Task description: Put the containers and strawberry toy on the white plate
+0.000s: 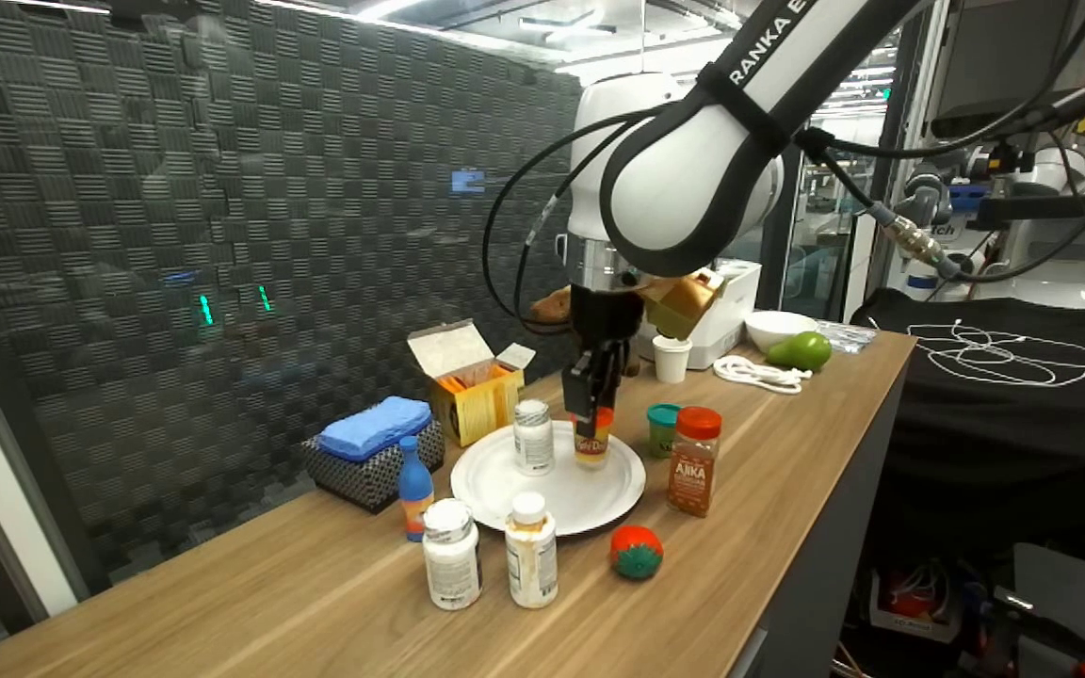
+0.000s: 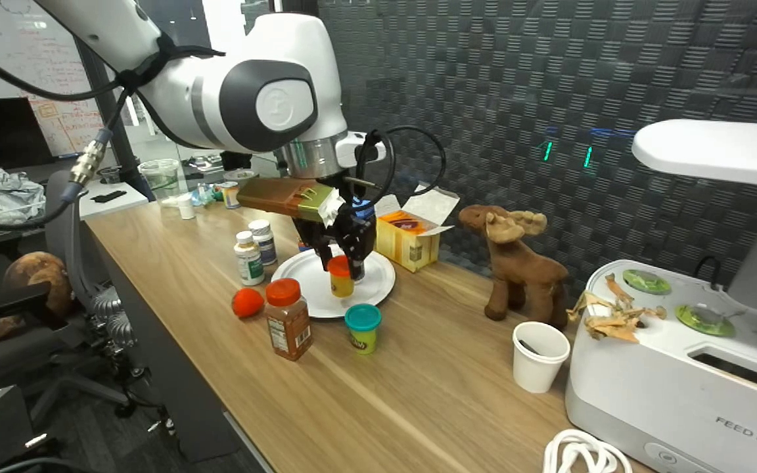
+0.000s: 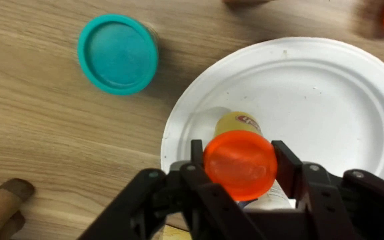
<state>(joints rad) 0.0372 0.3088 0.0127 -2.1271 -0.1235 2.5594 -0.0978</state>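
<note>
The orange-lidded tub (image 2: 342,282) is upright at the white plate (image 3: 318,110), the claw (image 3: 237,146) gripping it from both sides; I can't tell from here whether its base touches. The arm (image 1: 688,184) arches over, its end pointing down. A white-capped bottle (image 1: 533,441) stands on the plate near the tub. Around, on the desk (image 2: 418,394), are the teal-lidded tub (image 3: 118,55), red-capped spice jar (image 1: 693,466), brown inside, squat white bottle (image 1: 453,565), slimmer white bottle (image 1: 531,565) and strawberry toy (image 1: 637,552). Orange packets (image 2: 409,223) show in a yellow carton (image 1: 486,403) near the dark textured wall (image 1: 222,217).
</note>
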